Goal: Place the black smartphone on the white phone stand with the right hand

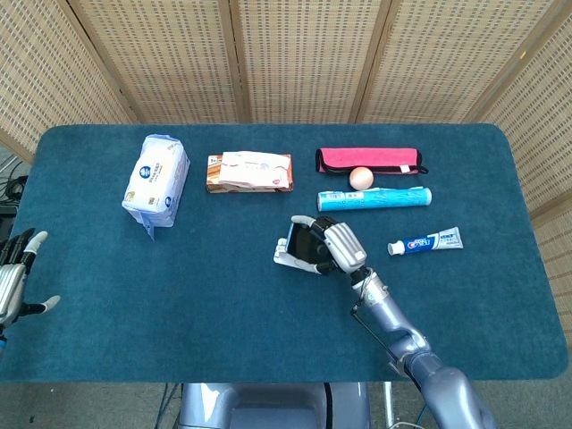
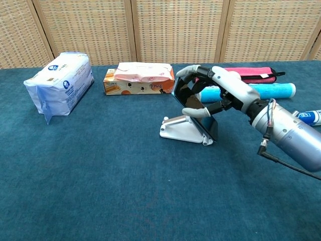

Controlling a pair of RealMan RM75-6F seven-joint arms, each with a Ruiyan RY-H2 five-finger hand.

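Note:
The black smartphone [image 2: 196, 111] leans tilted on the white phone stand [image 2: 179, 130] near the table's middle, its lower edge at the stand's front lip. My right hand [image 2: 215, 94] wraps the phone's upper part, fingers over the top edge and thumb on the screen side. From the head view, the same hand [image 1: 337, 243] covers only the smartphone's right edge, and the stand [image 1: 287, 254] shows at its left. My left hand [image 1: 15, 279] hangs off the table's left edge, fingers apart, holding nothing.
A blue tissue pack [image 1: 155, 182] lies at the left, an orange wipes packet [image 1: 249, 172] behind the stand. A pink pouch [image 1: 368, 160], a small ball [image 1: 360, 177], a blue tube [image 1: 375, 198] and a toothpaste tube [image 1: 425, 241] lie to the right.

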